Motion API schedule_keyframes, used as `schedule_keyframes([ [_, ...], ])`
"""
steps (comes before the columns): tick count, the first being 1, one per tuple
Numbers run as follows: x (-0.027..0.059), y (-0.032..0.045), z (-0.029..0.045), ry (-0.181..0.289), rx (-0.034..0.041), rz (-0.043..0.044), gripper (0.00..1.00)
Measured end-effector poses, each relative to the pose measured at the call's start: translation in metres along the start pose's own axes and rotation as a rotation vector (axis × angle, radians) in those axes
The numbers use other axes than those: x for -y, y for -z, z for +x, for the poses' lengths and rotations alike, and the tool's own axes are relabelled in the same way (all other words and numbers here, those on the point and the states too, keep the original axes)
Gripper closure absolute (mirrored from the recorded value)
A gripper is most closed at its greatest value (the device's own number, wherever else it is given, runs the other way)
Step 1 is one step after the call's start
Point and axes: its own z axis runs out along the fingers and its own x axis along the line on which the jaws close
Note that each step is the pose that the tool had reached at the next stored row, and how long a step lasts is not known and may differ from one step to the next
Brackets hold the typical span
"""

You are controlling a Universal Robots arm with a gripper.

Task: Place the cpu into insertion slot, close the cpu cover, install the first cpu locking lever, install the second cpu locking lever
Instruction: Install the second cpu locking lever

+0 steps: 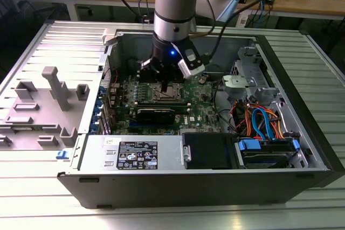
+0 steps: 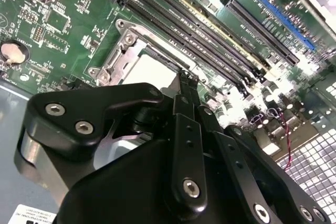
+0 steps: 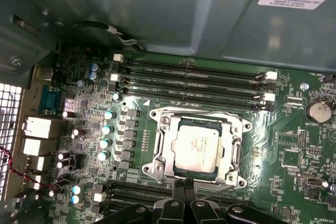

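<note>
The cpu lies flat in the insertion slot on the green board, its silver-grey top showing. The cpu cover, a silvery frame, lies down around the chip. In the second wrist view the cpu is a bright patch inside the cover. My gripper is shut, with its black fingertips together at one edge of the socket. A thin metal rod runs beside the tips. In the exterior view the gripper reaches down into the open computer case over the socket.
Long black memory slots run along one side of the socket, and capacitors stand on another. A coin battery sits on the board. The power supply and drive cables fill the case front. A grey plastic fixture stands outside.
</note>
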Motion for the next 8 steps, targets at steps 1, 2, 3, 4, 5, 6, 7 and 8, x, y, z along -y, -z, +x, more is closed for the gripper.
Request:
schedule_keyframes([
  [1,0.0012,0.0,-0.0001,0.0,-0.0009,0.0003,0.89],
  [2,0.0023,0.0001,0.0,0.0,-0.0011,0.0007,0.89],
  [3,0.0043,0.0002,0.0003,0.0,-0.0013,0.0011,0.89],
  [4,0.0055,0.0003,0.0005,0.0,-0.0014,0.0013,0.89],
  [5,0.0058,0.0003,0.0008,0.0,-0.0013,0.0013,0.89],
  [6,0.0061,0.0002,0.0016,-0.001,-0.0013,0.0013,0.89],
  [7,0.0063,0.0002,0.0028,0.0,-0.0013,0.0013,0.89],
  [8,0.0065,0.0001,0.004,0.0,-0.0013,0.0013,0.89],
])
